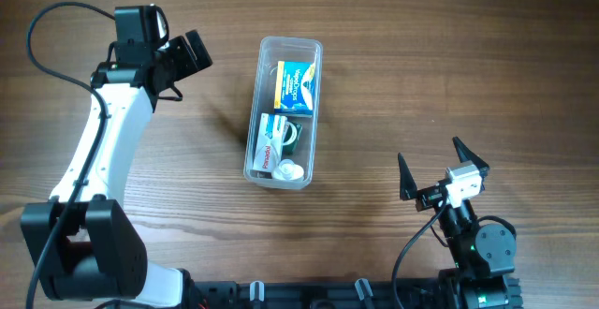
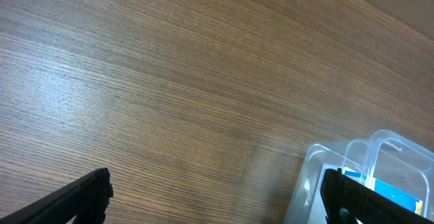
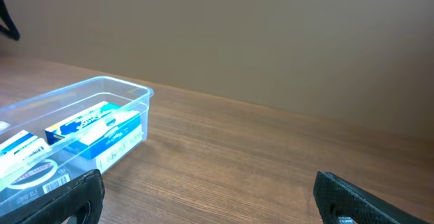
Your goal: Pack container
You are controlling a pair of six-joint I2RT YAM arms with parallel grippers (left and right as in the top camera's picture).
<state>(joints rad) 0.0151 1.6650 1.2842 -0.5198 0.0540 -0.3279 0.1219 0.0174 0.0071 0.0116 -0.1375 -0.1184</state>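
table (image 1: 421,66): one, wood grain. arms: two.

container (image 1: 290,39): one, clear, at mid-table, long axis running away from the robot.

left gripper (image 2: 215,176): jaws wide apart, empty, over bare table just left of the container's far end.

right gripper (image 1: 429,150): jaws wide apart, empty, near the front edge, well apart from the container.

contents: two boxes. blue box (image 1: 297,86) in the far half, white box (image 1: 268,140) in the near half. one white round part (image 1: 288,170) at the near end. a dark item beside the white box cannot be identified.

step: judged between placements or near completion, since no loose item shows on the table.

next move: locate any remaining item outside these views. approach from above, clear of the rim.
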